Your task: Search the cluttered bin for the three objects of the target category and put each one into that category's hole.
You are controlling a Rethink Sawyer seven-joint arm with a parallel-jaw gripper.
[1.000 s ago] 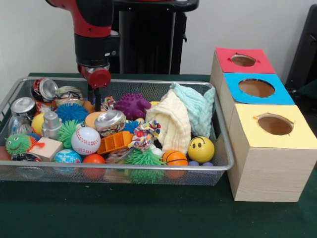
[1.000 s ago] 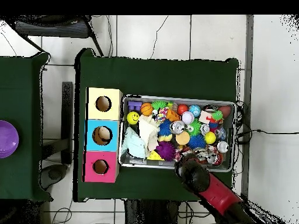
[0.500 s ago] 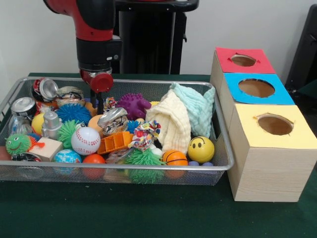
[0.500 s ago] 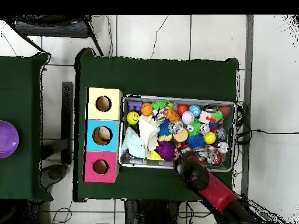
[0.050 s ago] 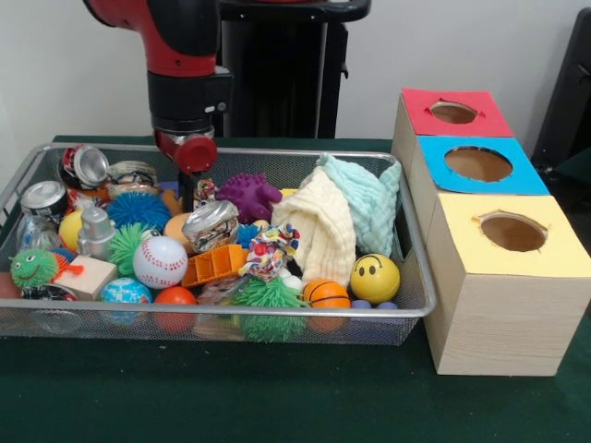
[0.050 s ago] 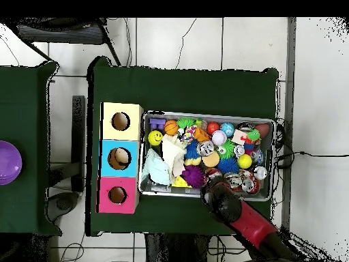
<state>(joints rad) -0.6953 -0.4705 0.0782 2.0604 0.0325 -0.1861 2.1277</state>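
Note:
My gripper [image 5: 188,196] hangs from the red and black arm into the back left of the wire bin [image 5: 416,277], just behind a crushed silver can [image 5: 211,224] that lies tilted on an orange ball. It does not hold the can. More crushed cans lie at the bin's left end [image 5: 85,166] [image 5: 43,197]. Three boxes stand beside the bin, with a red hole top [image 5: 453,112], a blue one [image 5: 478,163] and a yellow one [image 5: 513,233]. In the overhead view the arm [image 6: 219,194] covers the gripper at the bin's lower edge.
The bin is packed: a purple spiky ball [image 5: 247,196], yellow cloth [image 5: 319,231], mint cloth [image 5: 365,198], baseball [image 5: 160,261], smiley ball [image 5: 375,277], green spiky ball [image 5: 268,300]. Green cloth covers the table [image 5: 277,397]. A purple bowl [image 6: 7,162] sits on a side table.
The arm has shifted a little to the right along the bin's back. The silver can by the gripper has turned a little.

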